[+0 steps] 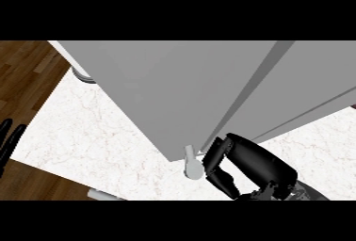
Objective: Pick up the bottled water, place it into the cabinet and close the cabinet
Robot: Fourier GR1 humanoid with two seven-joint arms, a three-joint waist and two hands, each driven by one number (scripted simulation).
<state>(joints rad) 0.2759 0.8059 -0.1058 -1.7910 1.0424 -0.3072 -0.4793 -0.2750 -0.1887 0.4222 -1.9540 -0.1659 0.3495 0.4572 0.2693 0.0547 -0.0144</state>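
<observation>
The grey cabinet fills the upper middle of the head view, seen from above. Its door edge runs down to a white handle near the counter's front. My right hand is just right of that handle. Its relaxed fingers touch the door's lower edge and hold nothing. My left hand rests open at the left edge, fingers up. No bottled water shows anywhere; the cabinet's inside is hidden.
The white marble counter stretches left of the cabinet, with dark wood floor beyond it. A grey round object peeks out behind the cabinet's left corner. A pale cylinder lies at the counter's front edge.
</observation>
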